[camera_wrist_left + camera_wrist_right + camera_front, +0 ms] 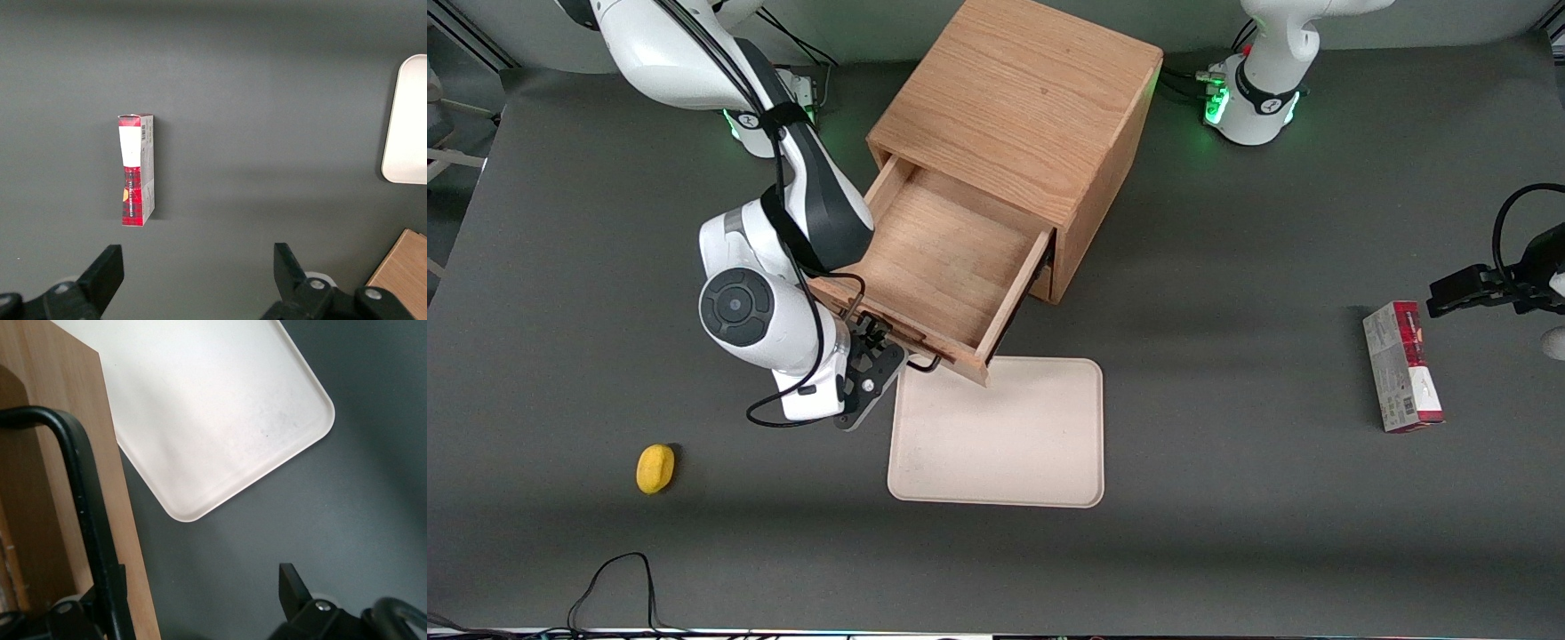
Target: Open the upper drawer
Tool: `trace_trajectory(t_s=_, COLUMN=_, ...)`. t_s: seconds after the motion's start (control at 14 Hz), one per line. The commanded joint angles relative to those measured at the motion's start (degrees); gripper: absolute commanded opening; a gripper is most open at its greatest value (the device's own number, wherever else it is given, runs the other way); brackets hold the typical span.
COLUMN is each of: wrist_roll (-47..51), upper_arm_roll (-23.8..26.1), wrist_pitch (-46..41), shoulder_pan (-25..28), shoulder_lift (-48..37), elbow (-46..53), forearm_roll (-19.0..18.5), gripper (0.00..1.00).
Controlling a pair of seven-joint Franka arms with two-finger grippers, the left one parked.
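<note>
A robotics lab. Two white arm bases (1249,98) glowing green are bolted at the edge of a dark grey table (1227,533). Loose cables (618,587) trail along another edge.

Beige tray (996,436) on the table, yellow lemon-like object (655,468) and red carton (1402,366) well apart

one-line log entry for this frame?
phase: drawer pull | upper drawer: pulled out, empty | hand: at handle, open | tray: in front of drawer, empty
</note>
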Motion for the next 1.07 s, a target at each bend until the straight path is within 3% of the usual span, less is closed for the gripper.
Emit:
trace_trajectory(t_s=0.0, wrist_roll=-0.10, upper_arm_roll=0.12, wrist_pitch=-0.83, shoulder_pan=-0.69, shoulder_lift=1.11, elbow=3.56, forearm_roll=1.17, gripper=1.00)
trace_trajectory(t_s=0.36, wrist_roll=4.46, upper_arm_roll=-0.59, wrist_pitch=-10.84, shoulder_pan=-2.26, shoulder_lift=-0.65, elbow=13.48, forearm_roll=1.09, gripper=1.00)
trace_trajectory(t_s=0.57, wrist_roll=8.24, upper_arm_roll=-0.93, wrist_pitch=-12.52, shoulder_pan=-4.64, shoulder_lift=-5.30, elbow=13.41, forearm_roll=1.00, gripper=1.00)
trace_trajectory(t_s=0.79, wrist_roll=19.64, upper_arm_roll=-4.61, wrist_pitch=-15.67, shoulder_pan=-5.44, shoulder_lift=-8.91, elbow=13.14, forearm_roll=1.17, gripper=1.00)
trace_trajectory(t_s=1.0, wrist_roll=21.17, upper_arm_roll=-9.27, wrist_pitch=-21.03, shoulder_pan=-4.92, shoulder_lift=-12.51, elbow=12.18, forearm_roll=0.39, gripper=1.00)
